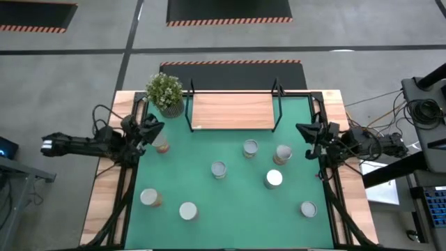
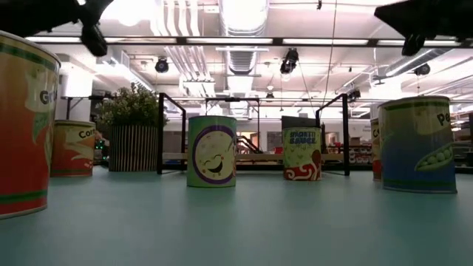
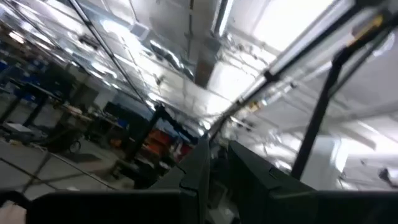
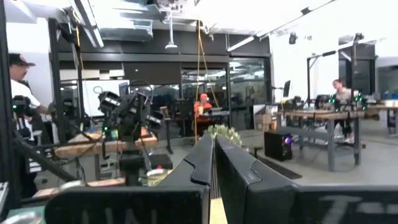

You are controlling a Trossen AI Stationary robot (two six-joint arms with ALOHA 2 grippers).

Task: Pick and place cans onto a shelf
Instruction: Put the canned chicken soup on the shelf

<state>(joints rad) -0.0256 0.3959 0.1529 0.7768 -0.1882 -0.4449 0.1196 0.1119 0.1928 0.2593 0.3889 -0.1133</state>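
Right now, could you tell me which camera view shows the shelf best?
The high view: the shelf shows whole from above, bare board between black end posts. The low view shows only its posts and board edge-on behind the cans. Neither wrist view shows it clearly.

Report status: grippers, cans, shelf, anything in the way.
Left gripper slightly open, at the table's left edge. Right gripper shut, at the right edge. Cans all on the green mat; shelf bare. Nothing blocking.
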